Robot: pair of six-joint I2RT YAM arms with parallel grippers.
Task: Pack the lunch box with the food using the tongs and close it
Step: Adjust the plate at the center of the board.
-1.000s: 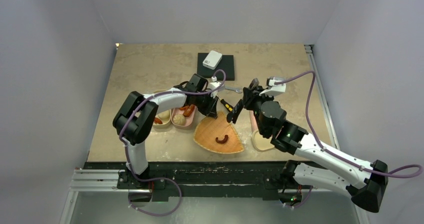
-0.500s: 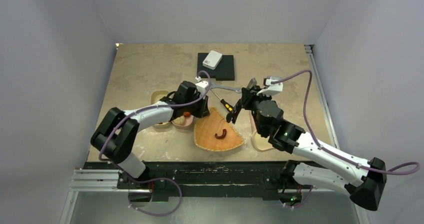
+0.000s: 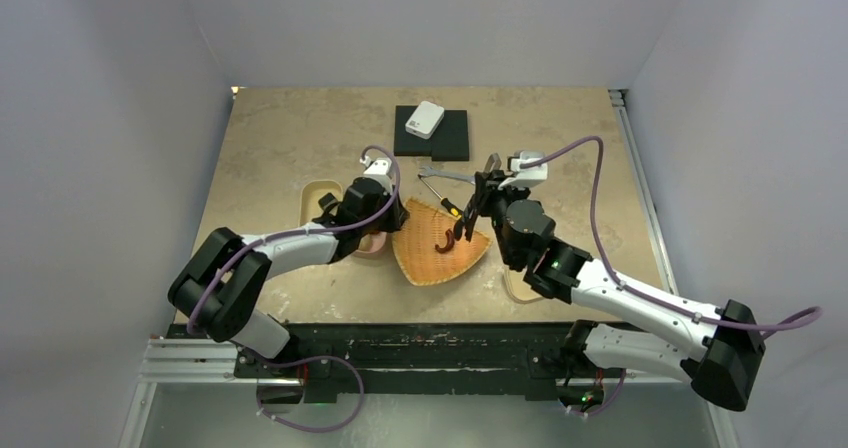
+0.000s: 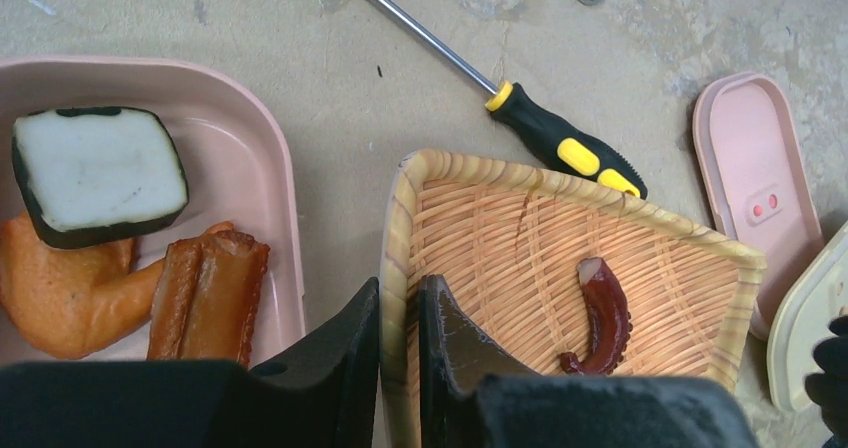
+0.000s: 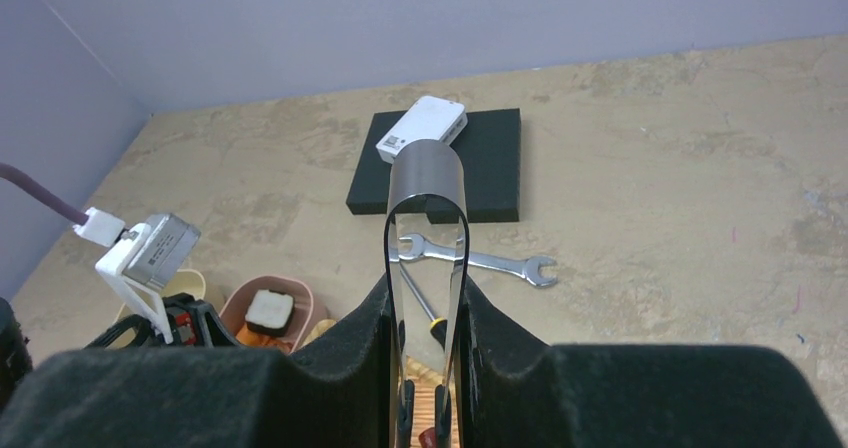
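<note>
Left gripper (image 4: 400, 298): we see its black fingers (image 4: 340, 368) clamped on the left rim of the fan-shaped woven wicker basket (image 4: 480, 238), one finger outside the rim and one inside. To the right of those fingers, inside the basket and clear of every edge, lies the curved brown toy sausage (image 4: 604, 316). Nothing touches it.

Just left of the outer finger is the open pink plastic lunch box (image 4: 275, 198), with a strip of table between its wall and the basket rim. It holds a square black-and-white piece (image 4: 98, 173), an orange lump (image 4: 55, 298) and two orange-brown sticks (image 4: 212, 293).

Ahead of the fingers, the yellow-and-black-handled screwdriver (image 4: 565, 148) lies almost against the basket's far rim. Far right of them, an oval pink lid (image 4: 755, 168) and a cream lid (image 4: 812, 333) sit just beside the basket's right corner.

Right gripper (image 5: 427, 368): its foam-padded fingers (image 5: 340, 378) squeeze both arms of the slim metal tongs (image 5: 427, 183), the bend sticking out ahead of them. The tips are hidden below the fingers. From above they hang over the basket near the sausage; we cannot tell if they touch it. Beyond the bend lies a black pad with a white box on it, then open beige tabletop (image 5: 680, 168) up to the far wall.
</note>
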